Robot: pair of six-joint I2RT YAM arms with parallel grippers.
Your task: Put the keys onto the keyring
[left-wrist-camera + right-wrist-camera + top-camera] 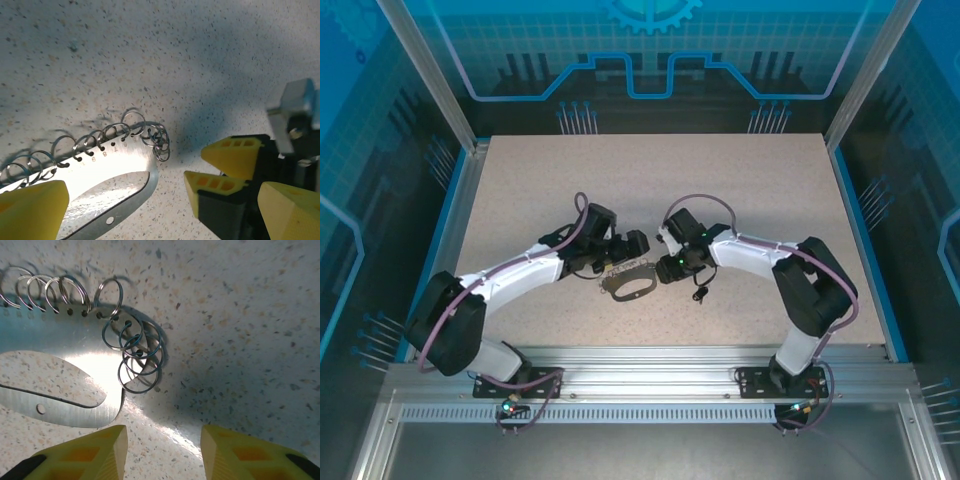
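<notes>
A speckled beige table (pixel 620 180) sits inside a blue-lit glass enclosure. Nearest the arm bases, the keys (pixel 700 293) lie as a tiny dark cluster on the surface, near the keyring (pixel 616 281) on its right and apart from it. The keyring lies flat between the two wrists, its silvery rings (pixel 137 352) fringing one edge. The right gripper (pixel 164 440) hovers by the ring end, jaws parted with bare table between them. The left gripper (pixel 161 197) faces it from the other side, jaws spread wide, grasping nothing.
</notes>
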